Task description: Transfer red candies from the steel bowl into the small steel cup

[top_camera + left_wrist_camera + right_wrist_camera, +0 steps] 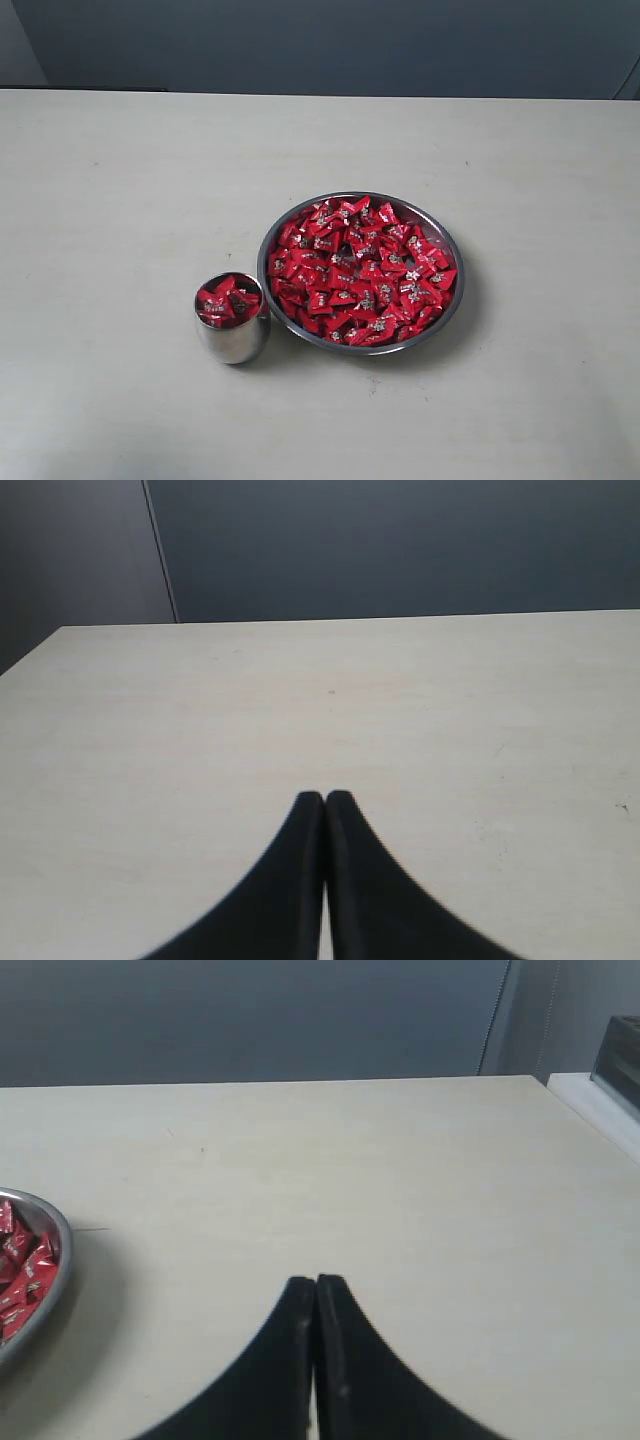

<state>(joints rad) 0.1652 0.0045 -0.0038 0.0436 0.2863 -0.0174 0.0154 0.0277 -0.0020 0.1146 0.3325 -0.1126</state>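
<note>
Red candies (360, 268) in shiny wrappers are filling the steel bowl (440, 226). They are heaped across almost its whole floor, with only a strip of bare metal showing inside the far right of the rim. More of the same candies are sitting in the small steel cup (232, 340), piled up to about its mouth. The cup is standing upright just beside the bowl, at its near left edge in the exterior view; whether the two are touching I cannot tell. Both are resting on the pale surface (120, 200), somewhat nearer the camera than its middle, and the bowl is casting a soft shadow to its right and front.

The right tool (315, 1282) is clenched, its two black fingers pressing together tip to tip and grasping nothing. It is pointing out over the surface, and its wrist view is catching a piece of the bowl's rim with a few candies, well apart from the tips. The left tool (324, 798) is clenched likewise, grasping nothing, and is pointing across the surface toward its far edge. A dark blue-grey wall (330, 45) is rising behind the surface.
</note>
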